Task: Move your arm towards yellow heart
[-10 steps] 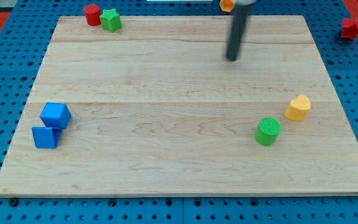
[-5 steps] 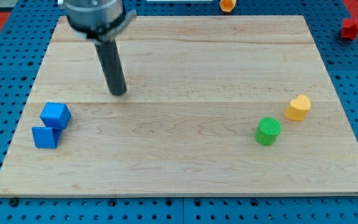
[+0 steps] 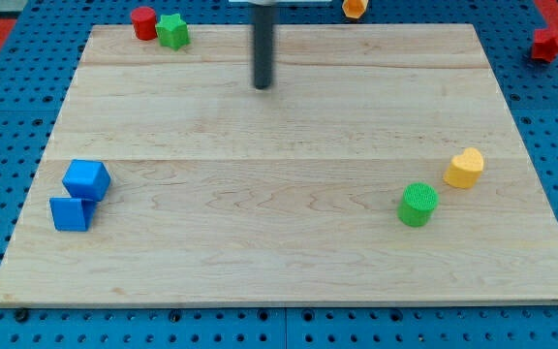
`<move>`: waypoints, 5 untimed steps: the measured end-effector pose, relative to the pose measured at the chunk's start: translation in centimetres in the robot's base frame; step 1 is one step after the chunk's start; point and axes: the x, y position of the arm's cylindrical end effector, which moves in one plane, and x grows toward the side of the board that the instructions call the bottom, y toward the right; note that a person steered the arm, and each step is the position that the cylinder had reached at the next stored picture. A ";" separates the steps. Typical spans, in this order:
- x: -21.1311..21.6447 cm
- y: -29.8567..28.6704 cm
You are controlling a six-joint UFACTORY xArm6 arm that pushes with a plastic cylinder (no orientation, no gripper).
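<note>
Clawless, my tip [image 3: 263, 86] stands well apart from the yellow heart [image 3: 464, 168], toward the view's upper left.

My tip [image 3: 263, 85] stands well up-left of the heart [image 3: 465, 168] beside the cylinder [image 3: 418, 205].

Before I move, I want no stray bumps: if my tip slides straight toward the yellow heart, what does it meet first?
Your tip looks to reach the yellow heart first; the green cylinder sits below-left of that line, though depth is uncertain.
</note>
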 end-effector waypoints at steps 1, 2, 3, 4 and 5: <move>2.6 6.2; 18.6 10.7; 24.0 4.0; 17.5 -0.7; 18.1 7.1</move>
